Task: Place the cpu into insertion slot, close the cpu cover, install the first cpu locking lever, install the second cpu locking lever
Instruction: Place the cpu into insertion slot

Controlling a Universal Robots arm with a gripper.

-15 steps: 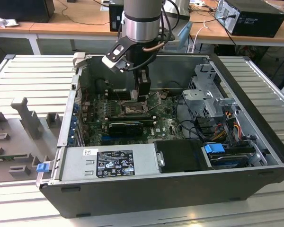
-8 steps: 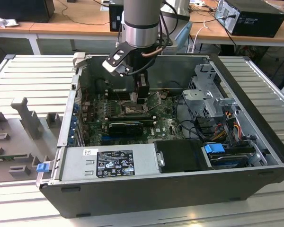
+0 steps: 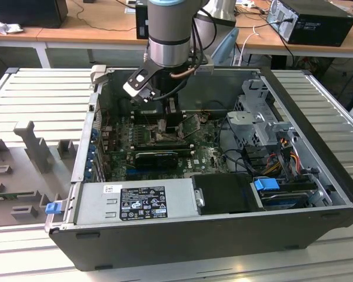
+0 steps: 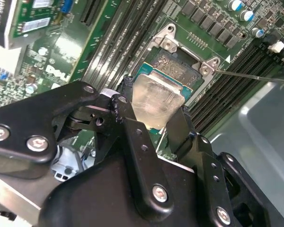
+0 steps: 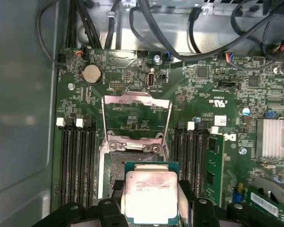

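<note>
**Item 1, gripper point(image 4: 154, 113).** Your jaws were closed on two opposite edges of the cpu point(image 4: 158, 94), gripping it with its pale metal face up.

**Item 2, cpu position.** It was held over the edge of the insertion slot point(image 5: 116, 163) farthest from the raised cover. The slot sat mid-motherboard point(image 5: 213, 71), between two banks of black memory slots point(image 5: 75, 161). Whether the chip touched the socket could not be told.

**Item 3, cpu cover point(image 5: 137, 99).** It was hinged up and open beyond the slot, not yet closed.

**Item 4, thin metal rod point(image 4: 248, 75).** This was probably a locking lever. It ran out past one corner of the slot.

**Hazards, as judged**
- The chip covered part of the socket, not all of it. If you lowered it offset or tilted, a corner would likely have ridden on the black frame and pressed unevenly on the contacts.
- The grip was on thin edges alone, so a small slip could have dropped the chip askew.
- The upright cover could have fallen onto the jaws if it was nudged.

**Views compared**
- The first wrist view gave you the raised cover, the chip's squareness to the socket and both memory banks.
- The second wrist view gave you the jaws' hold, the socket's corner screws and the rod.
- The exterior view gave you the arm point(image 3: 170, 35) reaching down into the open computer case point(image 3: 182, 241) lying on the table point(image 3: 41, 94).
</note>
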